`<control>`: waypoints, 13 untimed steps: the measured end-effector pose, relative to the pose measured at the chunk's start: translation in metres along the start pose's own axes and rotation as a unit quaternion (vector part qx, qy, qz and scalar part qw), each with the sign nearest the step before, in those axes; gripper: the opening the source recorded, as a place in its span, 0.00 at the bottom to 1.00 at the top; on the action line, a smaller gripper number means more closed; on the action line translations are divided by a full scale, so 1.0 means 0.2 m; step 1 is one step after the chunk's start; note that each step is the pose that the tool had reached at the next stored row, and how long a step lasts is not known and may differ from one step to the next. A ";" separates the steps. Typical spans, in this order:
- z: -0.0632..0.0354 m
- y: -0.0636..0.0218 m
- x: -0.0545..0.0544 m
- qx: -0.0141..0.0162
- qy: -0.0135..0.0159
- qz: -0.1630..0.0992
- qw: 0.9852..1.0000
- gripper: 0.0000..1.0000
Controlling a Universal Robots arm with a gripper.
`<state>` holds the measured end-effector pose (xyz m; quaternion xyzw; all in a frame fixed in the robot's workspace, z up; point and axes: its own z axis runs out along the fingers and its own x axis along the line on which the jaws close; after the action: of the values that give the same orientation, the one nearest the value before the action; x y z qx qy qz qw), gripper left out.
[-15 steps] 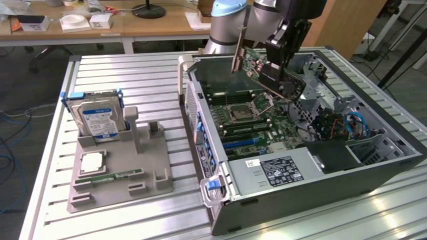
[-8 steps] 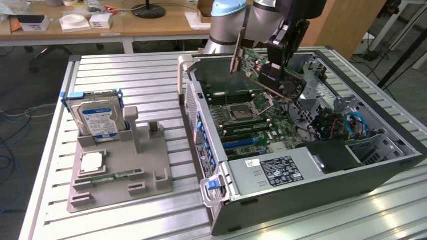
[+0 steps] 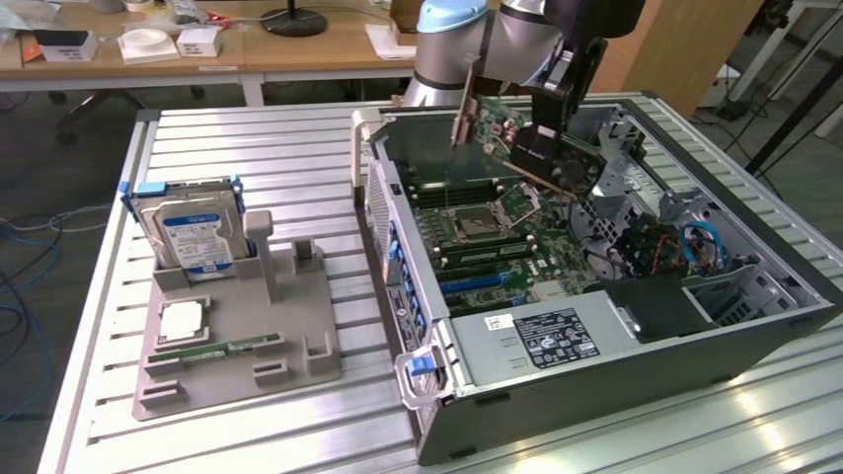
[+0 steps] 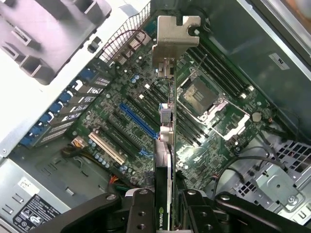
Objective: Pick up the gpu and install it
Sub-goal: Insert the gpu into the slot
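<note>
Partway closed, my pincer (image 3: 540, 138) (image 4: 167, 211) is clamped on both faces of the gpu (image 3: 567, 163) (image 4: 164, 165), which I hold on edge in the air over the open computer case (image 3: 395, 207). In the exterior view the card hangs at about one o'clock from the picture's centre, tilted, with its silver bracket (image 3: 464, 117) (image 4: 170, 43) at its ten o'clock end. Beneath it lies the motherboard (image 3: 514, 237) (image 4: 112, 111), the CPU socket (image 3: 477, 222) (image 4: 201, 97) at roughly seven o'clock from the card. The card looks clear of the slots, though I cannot be sure of the gap. Well off at nine o'clock the hard drive (image 3: 195, 232) stands in its grey holder (image 3: 303, 365), and the memory stick (image 3: 217, 349) lies at six o'clock from the drive.
</note>
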<state>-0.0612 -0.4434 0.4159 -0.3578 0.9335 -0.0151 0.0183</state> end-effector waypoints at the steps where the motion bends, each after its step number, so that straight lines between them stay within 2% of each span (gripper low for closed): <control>1: 0.000 0.000 0.00 0.000 0.000 -0.004 1.000 0.26; 8: 0.000 0.000 0.00 -0.001 -0.002 -0.041 0.999 0.26; 13: 0.000 0.000 0.00 -0.002 -0.003 -0.074 0.997 0.26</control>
<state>-0.0612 -0.4435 0.4159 -0.4260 0.9044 -0.0137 0.0194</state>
